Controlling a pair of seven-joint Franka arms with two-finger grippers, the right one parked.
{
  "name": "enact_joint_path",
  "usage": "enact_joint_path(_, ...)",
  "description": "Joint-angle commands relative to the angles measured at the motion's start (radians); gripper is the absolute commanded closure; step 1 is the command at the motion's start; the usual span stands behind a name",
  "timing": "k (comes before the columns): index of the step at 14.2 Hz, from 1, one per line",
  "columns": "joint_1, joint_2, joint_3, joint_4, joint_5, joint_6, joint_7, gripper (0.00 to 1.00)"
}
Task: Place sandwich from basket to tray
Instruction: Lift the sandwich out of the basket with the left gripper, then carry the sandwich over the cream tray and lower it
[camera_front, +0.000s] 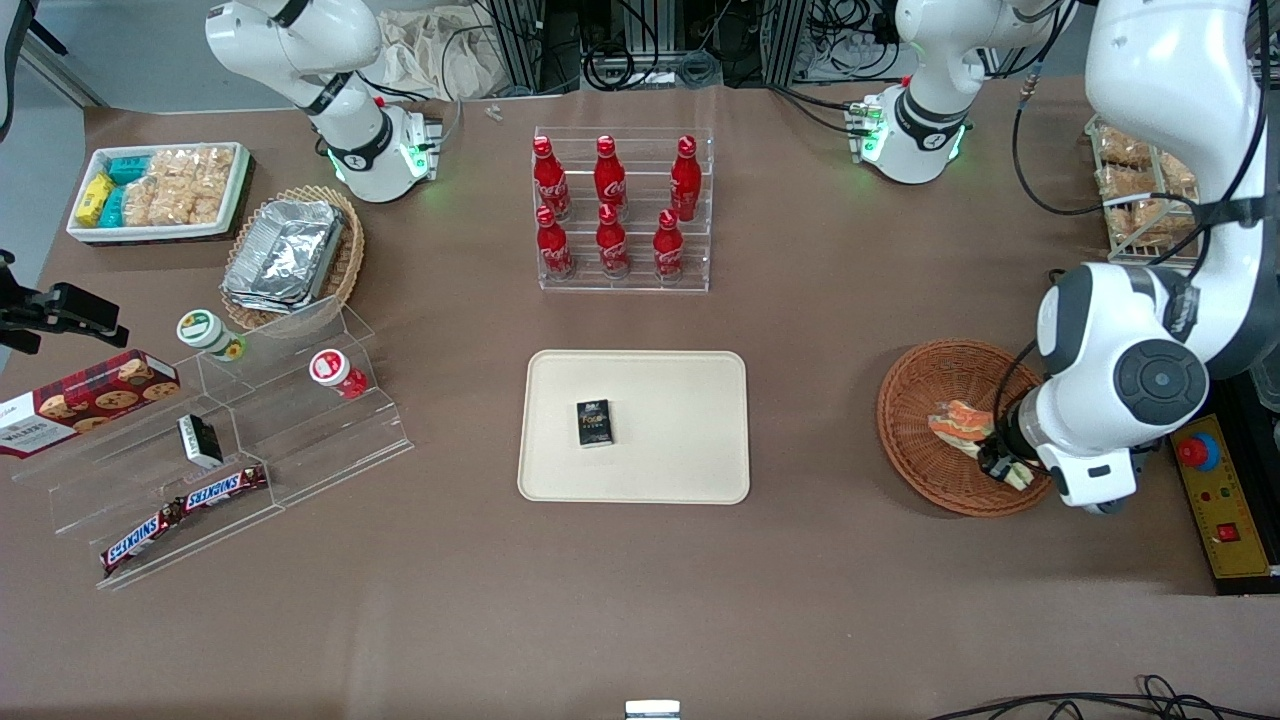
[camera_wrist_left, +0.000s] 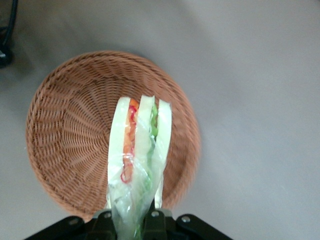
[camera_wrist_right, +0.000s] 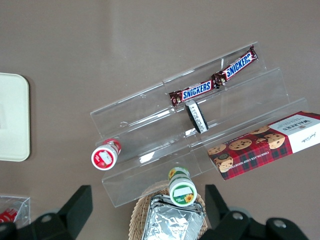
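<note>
The gripper (camera_front: 1003, 464) hangs over the basket (camera_front: 925, 395), at the working arm's end of the table, its jaws pinching the wrapped sandwich (camera_front: 960, 420). In the wrist view the sandwich (camera_wrist_left: 137, 155) stands on edge over the basket (camera_wrist_left: 65, 130), one end caught between the fingers (camera_wrist_left: 155, 220); whether it touches the wicker cannot be told.

The single tray (camera_front: 690, 440) lies at the table's middle, well apart from the basket, with one small dark box (camera_front: 594, 422) on it. Farther from the front camera than the tray, six red bottles (camera_front: 611, 206) stand in a clear rack (camera_front: 700, 215), three to a row. Toward the parked arm's end sit two Snickers bars (camera_front: 185, 505), two small lidded cups (camera_front: 265, 350), one cookie box (camera_front: 85, 398), one tan basket of foil containers (camera_front: 290, 250) and one white bin of snacks (camera_front: 160, 190).
</note>
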Motion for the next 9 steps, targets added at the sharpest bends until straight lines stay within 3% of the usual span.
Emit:
enact_joint_path(1,-0.049,0.056,-0.067,0.183,0.015,-0.106,0.217,1.0)
enact_joint_path(3,-0.078,0.068,-0.116,0.208,0.006,-0.081,0.512,1.0)
enact_joint_path(4,-0.098,0.083,-0.126,0.215,-0.002,-0.061,0.561,1.0)
enact_joint_path(7,-0.209,0.181,-0.138,0.217,0.0,-0.044,0.577,1.0)
enact_joint_path(9,-0.272,0.264,-0.136,0.218,0.0,0.056,0.554,1.0)
